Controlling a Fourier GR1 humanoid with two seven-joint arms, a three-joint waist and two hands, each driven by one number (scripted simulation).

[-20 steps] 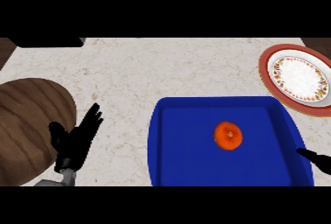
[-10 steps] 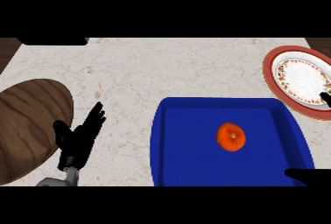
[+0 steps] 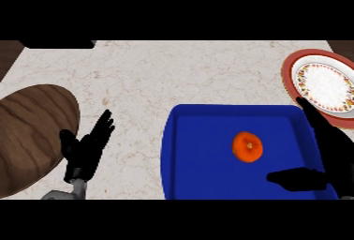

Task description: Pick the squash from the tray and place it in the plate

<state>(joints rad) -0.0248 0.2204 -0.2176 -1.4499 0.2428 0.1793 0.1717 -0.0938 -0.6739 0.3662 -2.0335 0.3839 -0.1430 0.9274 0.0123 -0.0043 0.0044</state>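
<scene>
The squash [image 3: 247, 146], small, round and orange, lies in the middle of the blue tray [image 3: 187, 154]. My right hand [image 3: 330, 154] is over the tray's right side, fingers straight and pointing away, thumb stretched left toward the squash without touching it. It is open and holds nothing. The plate [image 3: 322, 86], white with a red rim and a speckled band, sits at the far right beyond the tray; my right fingertips reach its near edge. My left hand [image 3: 84, 149] rests open on the counter left of the tray, fingers up.
A round wooden board [image 3: 27, 136] lies at the left edge, close beside my left hand. Pale marble counter [image 3: 173, 75] stretches between the board and the plate. Dark objects sit at the top left edge.
My right hand has moved left from the right edge over the tray's right side, fingers extending toward the plate. The view shifted slightly left. The squash and left hand have stayed put.
</scene>
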